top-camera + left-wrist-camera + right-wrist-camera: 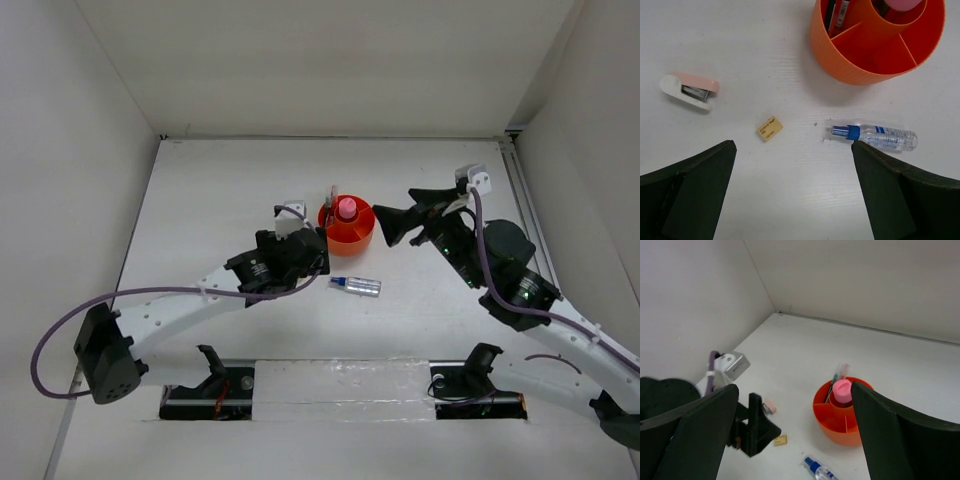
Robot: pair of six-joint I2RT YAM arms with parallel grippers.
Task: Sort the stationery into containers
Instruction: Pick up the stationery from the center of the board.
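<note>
The orange container (358, 236) (860, 60) (840, 426) stands mid-table. A pink tube (346, 209) (842, 391) stands upright in its central well, and thin pens (330, 197) (836, 376) (837, 15) lean in one compartment. On the table lie a silvery tube with a blue cap (358, 286) (875, 136) (817, 470), a white-pink stapler (690, 90) (769, 406) and a tan cube (769, 128) (780, 440). My left gripper (792, 150) (312, 250) hangs open and empty just short of the cube and tube. My right gripper (794, 387) (393, 204) is open and empty, raised to the right of the container.
White walls close in the table (240, 190) on the left, back and right. The left arm's purple cable (150, 293) loops along its left side. Two black stands (215, 372) (470, 375) sit at the near edge.
</note>
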